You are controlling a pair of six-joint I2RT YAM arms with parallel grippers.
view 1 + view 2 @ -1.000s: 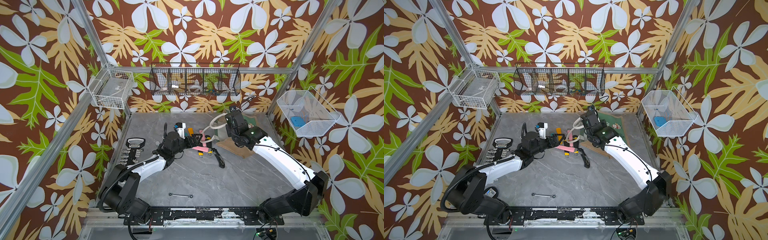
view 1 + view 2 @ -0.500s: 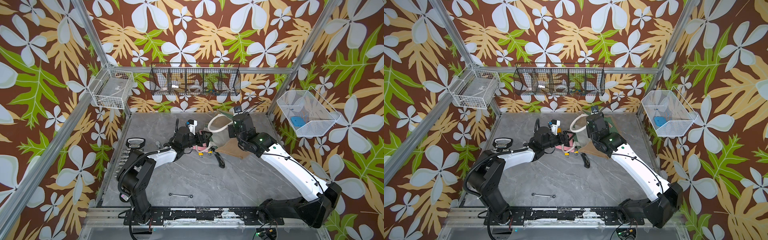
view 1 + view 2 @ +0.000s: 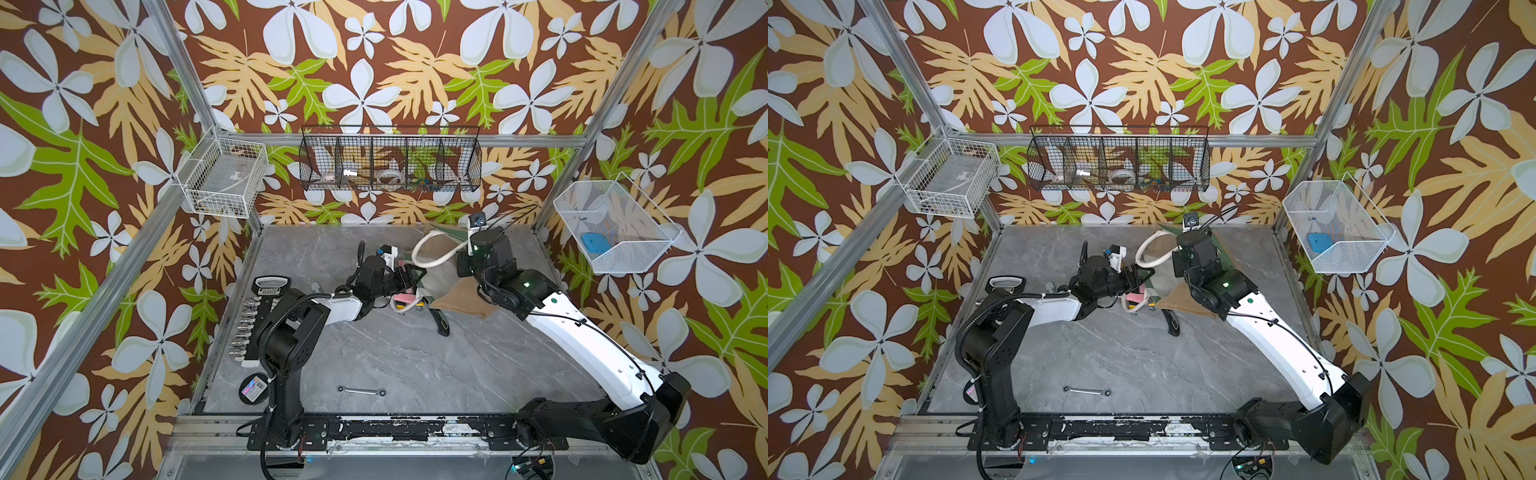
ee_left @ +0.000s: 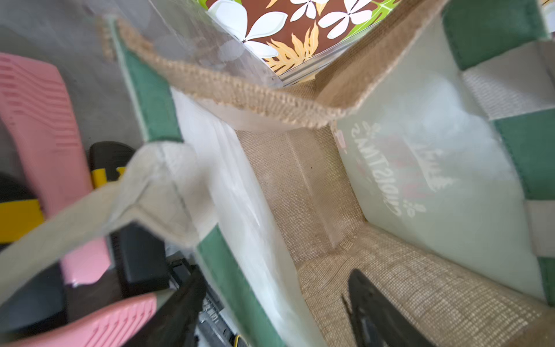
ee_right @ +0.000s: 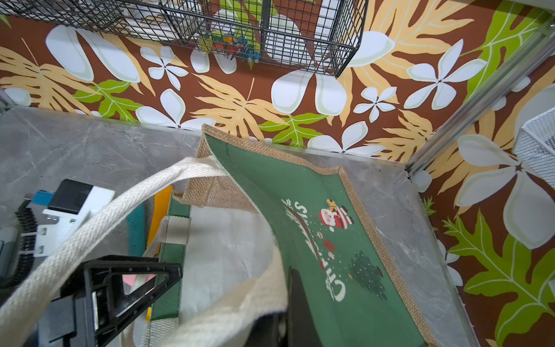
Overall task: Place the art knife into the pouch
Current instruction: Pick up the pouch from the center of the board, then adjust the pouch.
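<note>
The pouch (image 3: 457, 299) lies on its side at the back right, mouth facing left; both top views show it (image 3: 1183, 301). My right gripper (image 5: 285, 315) is shut on its green Christmas panel (image 5: 330, 240) beside a white rope handle (image 5: 90, 237), holding the mouth up. My left gripper (image 4: 274, 285) stands open astride the lower wall: one finger (image 4: 369, 306) inside on the jute, the other outside. A yellow-and-black cutter (image 4: 18, 216), likely the art knife, lies on the table just outside the mouth, partly under a pink ribbed tool (image 4: 39, 120). Neither gripper holds it.
A long black tool (image 3: 440, 322) lies in front of the pouch, and orange (image 5: 162, 207) and teal (image 5: 136, 228) tools lie behind it. A socket rack (image 3: 257, 316), a round disc (image 3: 253, 388) and a wrench (image 3: 361, 391) lie left and front. Wire baskets (image 3: 390, 164) hang on the walls.
My left gripper has moved right into the pouch's mouth and its jaws have narrowed. My right gripper has shifted slightly up and right while staying shut on the pouch.
</note>
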